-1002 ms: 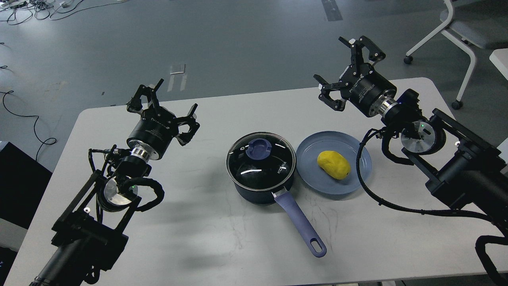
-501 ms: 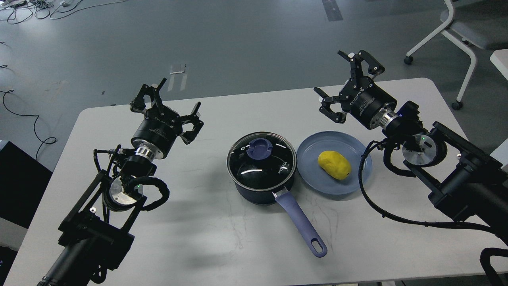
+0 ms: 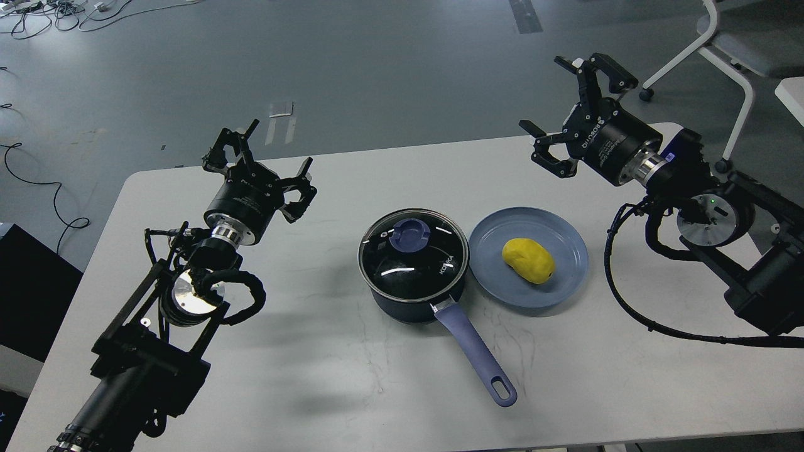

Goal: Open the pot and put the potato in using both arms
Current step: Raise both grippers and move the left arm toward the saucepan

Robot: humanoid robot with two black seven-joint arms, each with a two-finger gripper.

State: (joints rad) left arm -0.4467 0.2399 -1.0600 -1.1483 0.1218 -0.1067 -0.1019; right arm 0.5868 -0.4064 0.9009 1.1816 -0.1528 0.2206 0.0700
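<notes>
Dark blue and round, the metal pot (image 3: 414,295) stands near the middle of the white rounded table (image 3: 314,376), its long lilac-blue handle (image 3: 474,355) running toward the near right edge. A silver-rimmed glass lid (image 3: 413,254) with a blue knob (image 3: 409,235) sits closed on the pot. Just right of the pot, almost touching it, lies a shallow blue-grey plate (image 3: 565,276), and the yellow potato (image 3: 528,260) rests on it, at about the plate's centre.

To the left of the pot, well apart from it, the left gripper (image 3: 259,164) hangs above the table's far left part with its two black fingers spread wide and nothing between them. On the other side, the right gripper (image 3: 573,103) is raised above the far right edge of the table, beyond the plate, its fingers likewise spread and empty. Neither gripper touches the lid, the pot or the potato.

Behind the table lies grey floor with cables (image 3: 38,12) at the far left, and a white wheeled chair (image 3: 728,50) stands at the far right.
</notes>
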